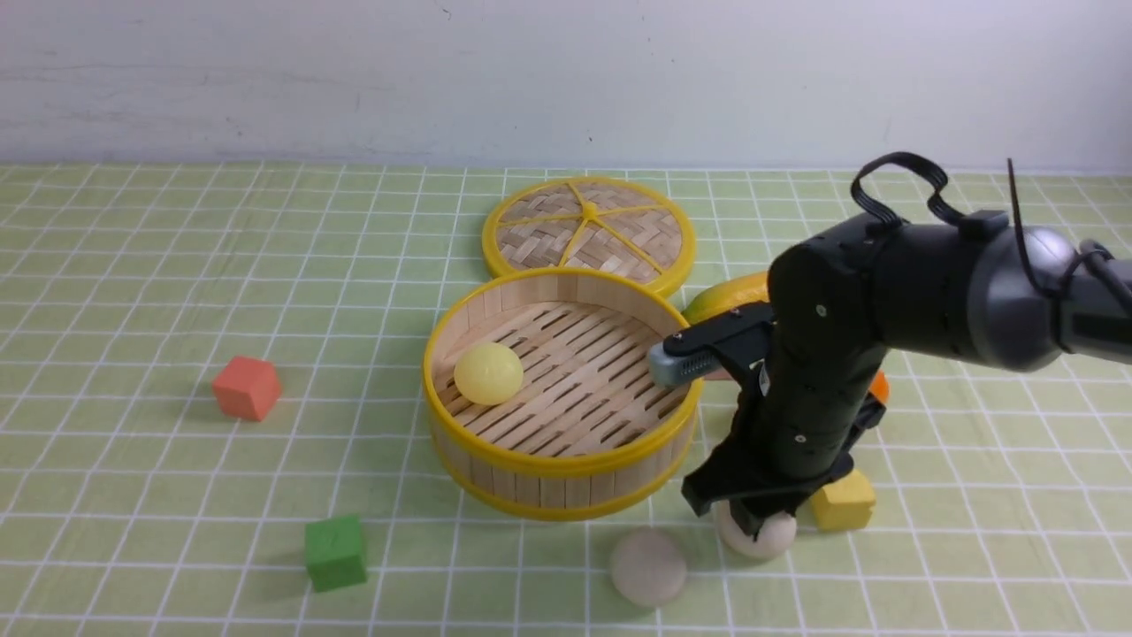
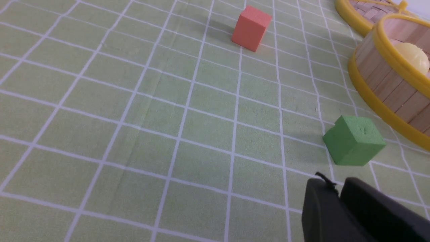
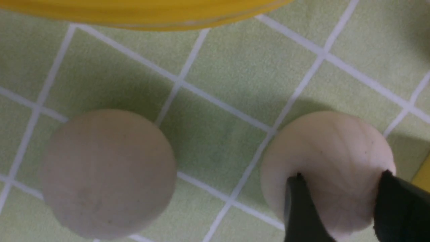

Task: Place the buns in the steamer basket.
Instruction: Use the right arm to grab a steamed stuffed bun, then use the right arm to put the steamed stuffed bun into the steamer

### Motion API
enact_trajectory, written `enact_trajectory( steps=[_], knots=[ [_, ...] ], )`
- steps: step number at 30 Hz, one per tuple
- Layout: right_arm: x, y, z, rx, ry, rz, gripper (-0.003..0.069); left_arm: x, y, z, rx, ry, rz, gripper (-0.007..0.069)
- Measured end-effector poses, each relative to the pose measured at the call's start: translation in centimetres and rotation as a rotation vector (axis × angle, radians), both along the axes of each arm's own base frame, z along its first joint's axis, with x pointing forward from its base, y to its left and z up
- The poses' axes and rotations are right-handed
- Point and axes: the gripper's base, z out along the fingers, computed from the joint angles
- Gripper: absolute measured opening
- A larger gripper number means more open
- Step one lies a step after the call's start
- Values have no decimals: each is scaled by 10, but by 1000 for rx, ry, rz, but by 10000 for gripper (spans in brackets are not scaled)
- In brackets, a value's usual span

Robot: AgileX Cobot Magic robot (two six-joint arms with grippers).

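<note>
So my right hand (image 3: 342, 174) has its fingers apart, right over one off-white bun (image 1: 768, 536) near the counter's (image 1: 159, 495) front edge. I'd centre it, go low and squeeze gently, cos it looks soft, then lift straight up and clear the rim before swinging in. Watch the yellow cube (image 1: 843, 501) just beside it. Other off-white bun (image 1: 648, 568) is nearer the front edge; pale yellow one (image 1: 488, 373) is already inside the steamer basket (image 1: 566, 489), by its left rim.
</note>
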Motion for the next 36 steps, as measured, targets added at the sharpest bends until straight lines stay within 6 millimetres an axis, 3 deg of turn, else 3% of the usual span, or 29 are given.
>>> enact_trajectory(
  steps=[6,11,14,18,20,21,22,23,24,25,27,30,33,36],
  knots=[
    [1,1,-3,3,2,-8,266,0,0,0,0,0,0,88],
    [1,1,-2,0,11,-12,44,0,0,0,0,0,0,92],
    [-1,0,2,0,11,-12,13,0,0,0,0,0,0,93],
    [-2,0,32,30,-31,-15,14,0,0,0,0,0,0,101],
    [0,2,58,84,-85,-23,14,0,0,0,0,0,0,102],
    [0,3,60,89,-89,-24,14,0,0,0,0,0,0,102],
    [4,7,85,145,-149,-28,14,0,0,0,0,0,0,104],
    [7,10,97,178,-181,-25,14,0,0,0,0,0,0,106],
    [6,10,98,182,-183,-24,14,0,0,0,0,0,0,106],
    [12,15,116,240,-240,-14,14,0,0,0,0,0,0,109],
    [20,22,129,295,-304,11,14,0,0,0,0,0,0,111],
    [35,31,129,327,-372,33,14,0,0,0,0,0,0,112],
    [52,39,112,323,-403,37,14,0,0,0,0,0,0,113],
    [72,48,73,301,-409,37,14,0,0,0,0,0,0,120]
  ],
)
